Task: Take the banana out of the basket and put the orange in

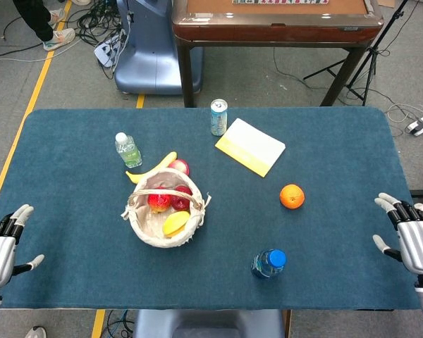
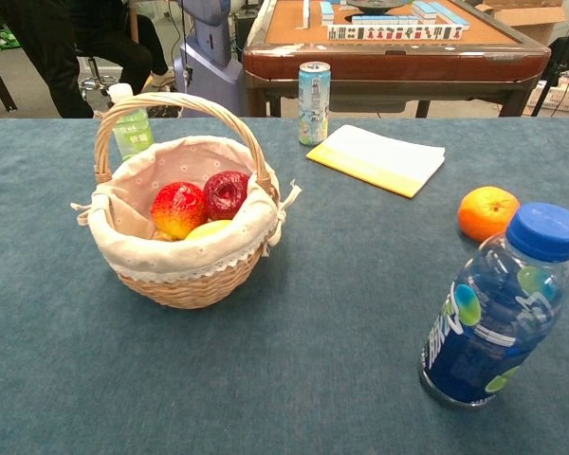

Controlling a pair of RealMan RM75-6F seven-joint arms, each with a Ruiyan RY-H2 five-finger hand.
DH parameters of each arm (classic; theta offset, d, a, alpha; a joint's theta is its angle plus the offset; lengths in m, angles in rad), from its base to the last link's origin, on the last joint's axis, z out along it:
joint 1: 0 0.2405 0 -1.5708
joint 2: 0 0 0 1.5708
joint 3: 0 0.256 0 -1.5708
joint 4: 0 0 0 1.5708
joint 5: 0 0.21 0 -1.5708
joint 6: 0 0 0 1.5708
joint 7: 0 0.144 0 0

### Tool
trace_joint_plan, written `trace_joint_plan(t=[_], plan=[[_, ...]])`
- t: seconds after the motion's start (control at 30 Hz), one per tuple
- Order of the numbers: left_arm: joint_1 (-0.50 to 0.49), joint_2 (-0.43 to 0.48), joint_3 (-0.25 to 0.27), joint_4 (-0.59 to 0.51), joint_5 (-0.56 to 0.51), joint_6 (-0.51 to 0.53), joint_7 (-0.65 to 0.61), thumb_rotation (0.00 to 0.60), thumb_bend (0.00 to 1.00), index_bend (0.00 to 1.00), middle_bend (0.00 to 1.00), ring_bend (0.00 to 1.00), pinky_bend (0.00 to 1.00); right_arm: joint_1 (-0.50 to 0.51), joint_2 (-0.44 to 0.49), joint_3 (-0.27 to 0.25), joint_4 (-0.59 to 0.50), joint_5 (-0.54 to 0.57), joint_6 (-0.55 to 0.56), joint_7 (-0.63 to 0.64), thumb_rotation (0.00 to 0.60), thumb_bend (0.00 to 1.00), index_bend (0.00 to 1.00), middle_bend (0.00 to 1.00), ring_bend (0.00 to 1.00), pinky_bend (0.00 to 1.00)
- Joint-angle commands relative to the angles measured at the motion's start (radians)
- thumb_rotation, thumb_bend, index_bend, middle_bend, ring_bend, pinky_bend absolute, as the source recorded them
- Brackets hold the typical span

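The wicker basket [image 1: 154,239] [image 2: 195,285] with a white liner stands left of the table's middle. It holds a red-yellow apple [image 2: 177,209], a dark red apple [image 2: 226,193] and a rounded yellow fruit [image 1: 175,223]. A banana [image 1: 151,170] lies along the basket's far side with a red apple [image 1: 179,167] beside it; whether they touch the rim I cannot tell. The orange [image 1: 292,196] [image 2: 486,212] sits on the cloth to the right. My left hand [image 1: 1,246] and right hand [image 1: 414,239] hover open at the near corners, far from everything.
A blue-capped bottle [image 1: 268,263] [image 2: 494,313] stands near the front, between the basket and my right hand. A small green bottle [image 1: 127,149], a can [image 1: 218,117] and a yellow-white pad [image 1: 250,146] stand at the back. A wooden table stands beyond.
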State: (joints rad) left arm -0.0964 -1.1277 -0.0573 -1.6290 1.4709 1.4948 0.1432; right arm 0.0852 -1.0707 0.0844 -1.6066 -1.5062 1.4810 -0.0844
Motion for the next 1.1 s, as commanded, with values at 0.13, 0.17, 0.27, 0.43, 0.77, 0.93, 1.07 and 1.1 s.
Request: trace_joint_plan(t=[0.13, 0.17, 0.27, 0.43, 0.77, 0.93, 1.07, 1.1], plan=[[-0.013, 0.014, -0.008, -0.006, 0.006, -0.010, -0.016, 0.600, 0.07, 0.10, 0.10, 0.13, 0.19, 0.028, 0.013, 0.010, -0.009, 0.006, -0.032, -0.012, 0.600, 0.21, 0.22, 0.22, 0.20, 0.35], [-0.021, 0.021, -0.013, -0.009, 0.009, -0.017, -0.031, 0.600, 0.07, 0.10, 0.10, 0.13, 0.19, 0.029, 0.015, 0.012, -0.010, 0.008, -0.033, -0.013, 0.600, 0.21, 0.22, 0.22, 0.20, 0.35], [-0.053, 0.042, -0.031, -0.015, 0.024, -0.041, -0.068, 0.600, 0.07, 0.10, 0.10, 0.13, 0.19, 0.028, 0.018, 0.014, -0.011, 0.012, -0.030, -0.010, 0.600, 0.21, 0.22, 0.22, 0.20, 0.35], [-0.126, 0.067, -0.065, -0.023, 0.060, -0.095, -0.154, 0.600, 0.07, 0.10, 0.10, 0.13, 0.19, 0.017, 0.027, 0.011, -0.020, 0.010, -0.009, -0.010, 0.600, 0.21, 0.22, 0.22, 0.20, 0.35], [-0.303, 0.076, -0.122, -0.038, 0.086, -0.262, -0.224, 0.600, 0.07, 0.09, 0.10, 0.11, 0.19, -0.001, 0.038, 0.008, -0.021, -0.007, 0.033, 0.006, 0.600, 0.21, 0.22, 0.22, 0.20, 0.35], [-0.368, 0.073, -0.143, -0.058, 0.039, -0.348, -0.194, 0.600, 0.07, 0.08, 0.09, 0.11, 0.19, -0.005, 0.045, 0.008, -0.022, -0.008, 0.040, 0.011, 0.600, 0.21, 0.22, 0.22, 0.20, 0.35], [-0.423, 0.067, -0.162, -0.070, -0.009, -0.417, -0.175, 0.600, 0.07, 0.07, 0.08, 0.10, 0.19, -0.008, 0.048, 0.008, -0.022, -0.011, 0.045, 0.017, 0.600, 0.21, 0.22, 0.22, 0.20, 0.35], [-0.434, 0.065, -0.165, -0.074, -0.017, -0.431, -0.173, 0.600, 0.07, 0.07, 0.08, 0.10, 0.19, -0.008, 0.049, 0.008, -0.022, -0.011, 0.047, 0.019, 0.600, 0.21, 0.22, 0.22, 0.20, 0.35]])
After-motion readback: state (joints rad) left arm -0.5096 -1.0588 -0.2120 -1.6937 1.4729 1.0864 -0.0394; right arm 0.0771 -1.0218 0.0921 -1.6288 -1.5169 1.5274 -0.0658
